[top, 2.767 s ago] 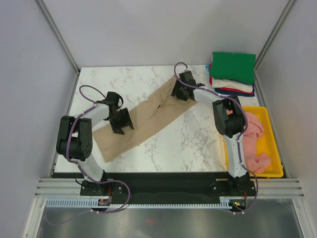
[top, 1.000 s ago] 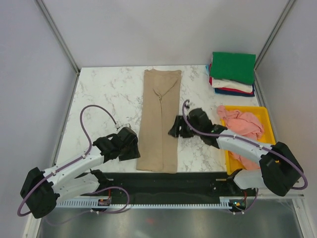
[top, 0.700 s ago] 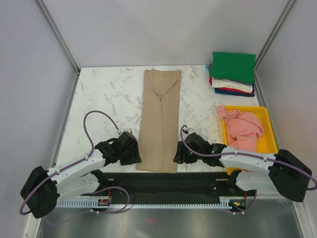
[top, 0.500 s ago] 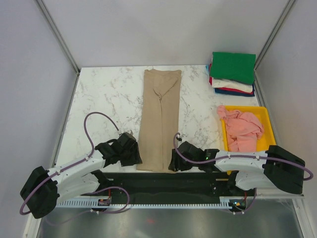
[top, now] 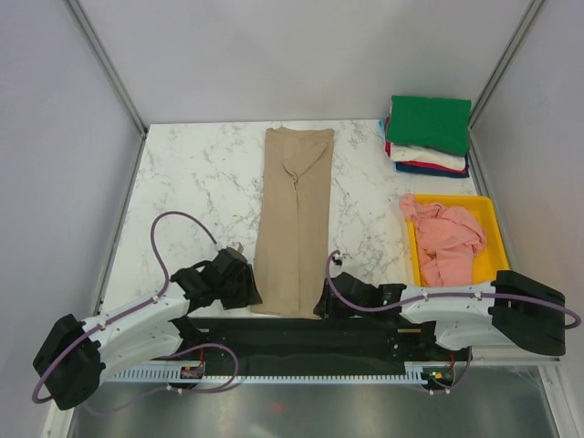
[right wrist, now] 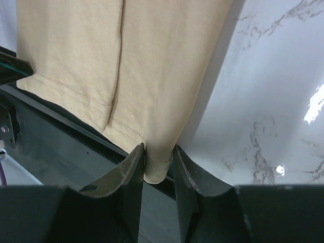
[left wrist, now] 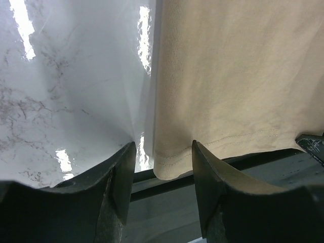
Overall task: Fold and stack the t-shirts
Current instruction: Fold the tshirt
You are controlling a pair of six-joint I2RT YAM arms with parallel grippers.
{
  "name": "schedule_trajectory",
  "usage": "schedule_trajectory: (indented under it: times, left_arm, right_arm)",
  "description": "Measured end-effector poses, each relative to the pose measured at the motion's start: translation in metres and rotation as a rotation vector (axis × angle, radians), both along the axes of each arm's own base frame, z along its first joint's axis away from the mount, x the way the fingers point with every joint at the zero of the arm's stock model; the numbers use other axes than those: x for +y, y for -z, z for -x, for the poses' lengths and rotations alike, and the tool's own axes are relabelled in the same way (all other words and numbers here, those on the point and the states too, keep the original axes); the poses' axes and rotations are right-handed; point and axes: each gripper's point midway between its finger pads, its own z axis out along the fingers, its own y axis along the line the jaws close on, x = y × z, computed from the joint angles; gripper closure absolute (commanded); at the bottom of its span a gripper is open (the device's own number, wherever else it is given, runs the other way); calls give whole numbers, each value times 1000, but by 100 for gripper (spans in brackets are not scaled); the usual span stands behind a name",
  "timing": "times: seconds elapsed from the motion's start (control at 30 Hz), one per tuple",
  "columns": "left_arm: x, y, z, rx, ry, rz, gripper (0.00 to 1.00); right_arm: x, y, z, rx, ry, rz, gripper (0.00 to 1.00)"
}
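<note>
2 arms stretched low, forearms converging inward. Left gripper (left wrist: 162, 148) jaws spread wide. Right gripper (right wrist: 158, 149) jaws narrow, closing around tan t-shirt (right wrist: 126, 66) hem.

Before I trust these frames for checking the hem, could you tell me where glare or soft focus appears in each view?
Left wrist: bright glare streaks on the marble table, hem of the tan t-shirt sharp, dark fingers soft. Right wrist: glare patches near the right edge, stitching crisp, fingers blurred. Top external: even light, no glare, faint shadows.
</note>
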Motion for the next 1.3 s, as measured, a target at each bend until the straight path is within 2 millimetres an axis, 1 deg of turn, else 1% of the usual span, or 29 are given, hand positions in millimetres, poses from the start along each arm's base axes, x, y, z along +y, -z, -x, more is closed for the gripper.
schedule_trajectory:
  times: [0.07,0.1,0.17,0.23,0.27,0.3,0.33,0.37,0.53,0.67,0.7,0.77,0.8,0.87,0.93,0.97,1.0,1.07,1.17,1.23,1.3]
  left_arm:
    - [-1,0,0,2,2,3,46]
    - [-1,1,0,5,3,3,51]
    - [-4,1,1,12,10,13,56]
    - [-7,2,1,17,15,24,77]
    - [-8,3,2,19,16,28,90]
    - [-8,4,2,22,18,33,98]
    - [-9,4,3,23,23,36,98]
    - [-9,3,3,19,26,38,98]
    - [-12,-12,-1,-38,28,91,98]
    - [-14,-20,-1,-39,30,94,98]
    - [-15,-24,-2,-35,30,89,98]
    - [-19,-39,-9,-48,25,88,98]
    - [-21,-50,-15,-63,19,86,98]
    - [-28,-75,-30,-111,4,92,98]
    - [-35,-99,-49,-170,-9,90,98]
    - [-38,-108,-57,-191,-14,79,98]
    - [-40,-115,-65,-210,-18,73,98]
    - [-43,-125,-82,-240,-29,47,98]
    - [-41,-132,-106,-258,-44,-7,98]
    - [-34,-138,-129,-266,-72,-39,98]
    - [-24,-143,-154,-275,-105,-67,98]
  right_arm:
    - [-1,1,-1,-2,12,1,67]
    - [-1,1,-2,-3,15,2,69]
    - [-2,2,-2,-4,22,4,71]
    - [-2,2,-3,-5,27,5,73]
    - [-3,3,-3,-6,29,6,79]
    - [-3,3,-4,-8,33,8,84]
    - [-5,4,-4,-7,39,8,89]
    - [-6,5,-4,-6,50,4,99]
    - [-15,5,-3,-2,75,-5,100]
    - [-22,4,-4,-9,78,41,100]
    - [-23,1,-6,-15,78,55,100]
    - [-20,-9,-13,-33,78,64,100]
    - [-18,-16,-20,-44,85,62,100]
    - [-16,-34,-43,-73,123,49,100]
    - [-14,-56,-73,-120,163,31,100]
    - [-14,-66,-89,-141,183,29,100]
    - [-13,-75,-100,-160,192,24,100]
    - [-10,-92,-127,-199,199,31,100]
    - [-5,-112,-165,-243,195,50,100]
    - [-3,-122,-188,-265,191,61,100]
    - [-5,-130,-208,-284,193,69,100]
